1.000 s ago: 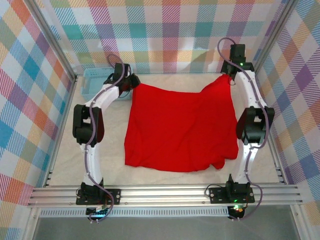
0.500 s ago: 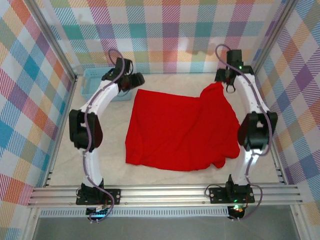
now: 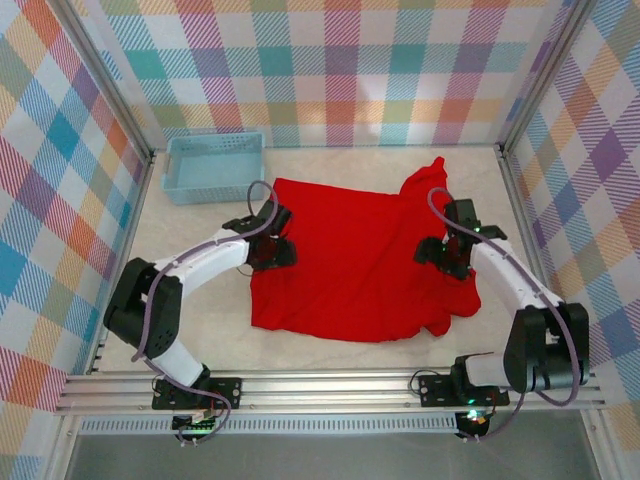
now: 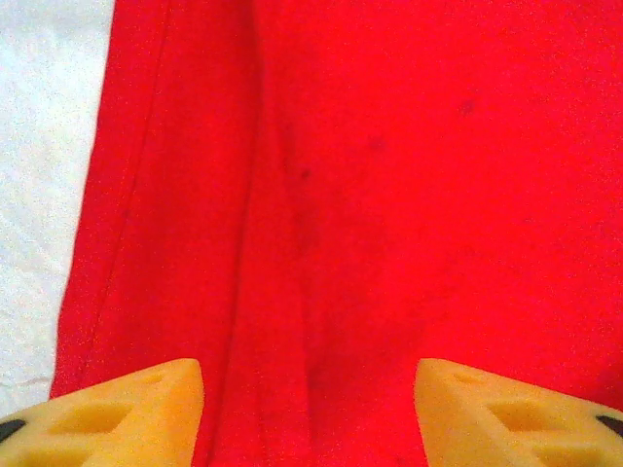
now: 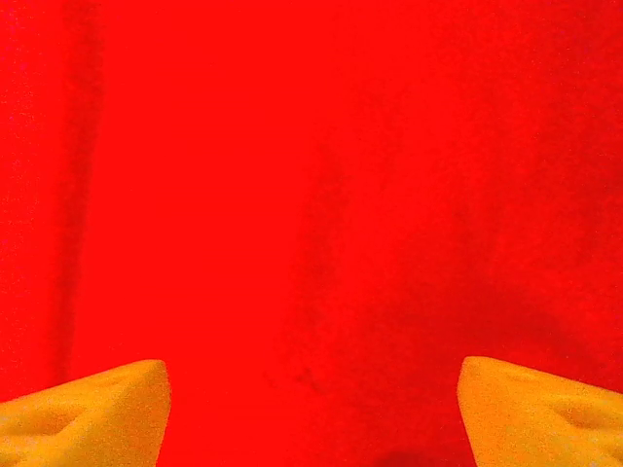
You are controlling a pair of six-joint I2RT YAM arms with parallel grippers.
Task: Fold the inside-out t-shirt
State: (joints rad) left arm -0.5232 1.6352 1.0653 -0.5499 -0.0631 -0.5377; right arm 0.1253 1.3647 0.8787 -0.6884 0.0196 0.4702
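The inside-out t-shirt (image 3: 360, 260), plain bright red, lies spread across the middle of the table, with its far right corner bunched up into a peak. My left gripper (image 3: 277, 249) hovers low over the shirt's left edge. In the left wrist view the left gripper (image 4: 310, 418) is open, its yellow fingertips (image 4: 127, 413) apart over a lengthwise fold of red cloth (image 4: 389, 195). My right gripper (image 3: 447, 252) hangs over the shirt's right side. In the right wrist view the right gripper (image 5: 311, 418) is open too, with flat red cloth (image 5: 321, 195) beneath and nothing between its fingers.
A light-blue plastic basket (image 3: 215, 165) stands at the back left, just beyond the shirt's far left corner. Metal frame posts and checked walls enclose the table. A strip of bare white tabletop (image 4: 39, 175) runs left of the shirt's edge.
Both grippers opened and let go of the shirt's far corners. Both arms then swung back toward me, down over the shirt's left and right sides. The far right corner dropped into a bunch.
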